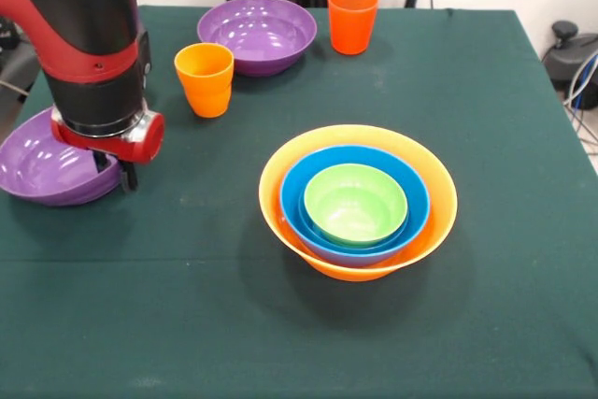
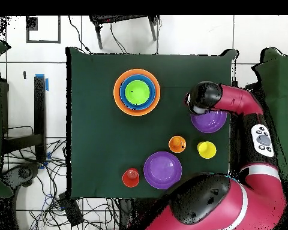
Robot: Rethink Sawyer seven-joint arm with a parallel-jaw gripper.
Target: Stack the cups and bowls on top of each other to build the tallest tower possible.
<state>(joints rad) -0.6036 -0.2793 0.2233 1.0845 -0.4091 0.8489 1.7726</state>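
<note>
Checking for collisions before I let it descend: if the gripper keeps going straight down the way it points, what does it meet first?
Most likely the purple bowl at the table's edge: the gripper points down over its rim in both views. Height above the rim is unclear, and whether it lands on the rim or just inside.

The arm [image 1: 89, 35] hides the gripper [image 1: 112, 173] from above, so only dark tips show, too small to tell open or closed; the purple bowl [image 1: 42, 170] under it is cut by the picture's edge; the arm hides the yellow cup [image 2: 206, 150] in the front view.
</note>
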